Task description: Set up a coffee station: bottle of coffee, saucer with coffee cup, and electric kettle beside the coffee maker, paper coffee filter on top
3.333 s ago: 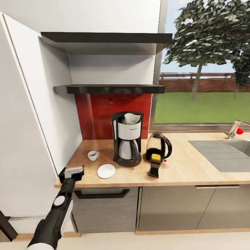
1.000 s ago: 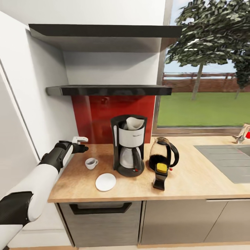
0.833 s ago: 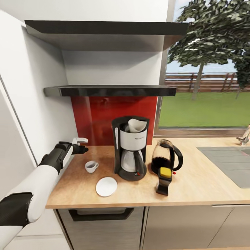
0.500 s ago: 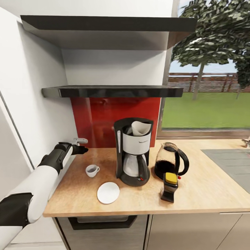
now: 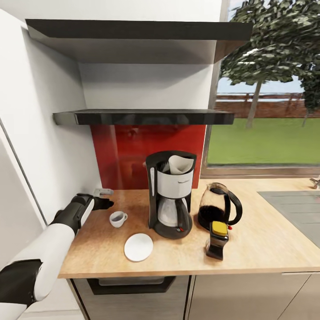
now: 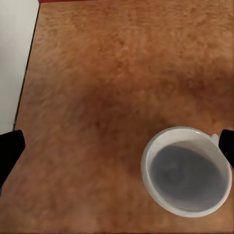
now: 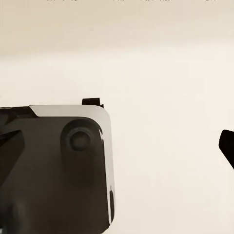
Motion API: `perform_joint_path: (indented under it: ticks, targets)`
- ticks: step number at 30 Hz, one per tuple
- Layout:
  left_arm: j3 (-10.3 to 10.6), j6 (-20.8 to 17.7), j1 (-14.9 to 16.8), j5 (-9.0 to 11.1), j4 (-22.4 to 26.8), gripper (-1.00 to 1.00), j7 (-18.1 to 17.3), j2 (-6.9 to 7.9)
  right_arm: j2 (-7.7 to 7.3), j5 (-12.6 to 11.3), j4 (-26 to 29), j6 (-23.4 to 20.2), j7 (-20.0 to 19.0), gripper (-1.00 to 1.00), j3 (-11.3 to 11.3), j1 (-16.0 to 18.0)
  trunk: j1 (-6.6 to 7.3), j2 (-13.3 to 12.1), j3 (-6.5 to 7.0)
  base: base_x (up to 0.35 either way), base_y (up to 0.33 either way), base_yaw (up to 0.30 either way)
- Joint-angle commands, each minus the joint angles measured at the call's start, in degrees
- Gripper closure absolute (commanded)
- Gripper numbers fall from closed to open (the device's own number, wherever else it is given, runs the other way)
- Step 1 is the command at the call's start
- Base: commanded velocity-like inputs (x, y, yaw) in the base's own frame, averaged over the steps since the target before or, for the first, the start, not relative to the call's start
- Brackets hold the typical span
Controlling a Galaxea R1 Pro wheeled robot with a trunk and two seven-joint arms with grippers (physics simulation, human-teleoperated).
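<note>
- The left gripper (image 5: 103,198) hovers over the wooden countertop (image 5: 266,240) near the white wall. In the left wrist view its dark fingertips (image 6: 9,152) stand wide apart with nothing between them, so it is spread and empty.
- The coffee cup (image 5: 118,218), small, white and glossy with a side handle, stands upright just beside and nearer the robot than that gripper. In the wrist view the cup (image 6: 187,178) sits off-centre, toward one fingertip.
- The saucer (image 5: 138,246), a flat white disc, lies near the cup but apart from it, toward the counter edge.
- The coffee maker (image 5: 170,200) is black and silver, with a paper filter (image 5: 179,164) in its top.
- The electric kettle (image 5: 218,210) is dark glass; the bottle of coffee (image 5: 217,239) stands in front of it.
- Whether the right gripper is spread or closed I cannot tell.
</note>
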State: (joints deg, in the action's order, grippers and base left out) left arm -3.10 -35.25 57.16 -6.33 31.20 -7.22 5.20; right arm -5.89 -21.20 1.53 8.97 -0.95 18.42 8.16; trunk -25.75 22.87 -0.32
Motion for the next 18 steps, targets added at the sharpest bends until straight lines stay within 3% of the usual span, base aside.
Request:
perform_joint_path:
  ticks: [1, 11, 18]
  targets:
    - [-0.32, -0.24, -0.04, -0.61, 0.05, -1.00, -0.51, 0.00, -0.01, -0.60, -0.04, 0.17, -0.09, -1.00, 0.47, 0.02, -0.03, 0.04, -0.03, 0.090, 0.000, 0.000]
    - [-0.33, -0.31, -1.86, -0.53, 0.08, -1.00, -0.51, 0.07, 0.00, -0.59, -0.04, 0.17, -0.10, -1.00, 0.47, 0.02, -0.03, 0.04, -0.03, 0.216, 0.000, 0.000]
    - [-0.33, -0.34, -2.33, -0.53, -0.60, -1.00, -0.51, -0.05, 0.00, -0.54, -0.04, 0.17, -0.10, -1.00, 0.47, 0.02, -0.03, 0.04, -0.03, 0.050, 0.000, 0.000]
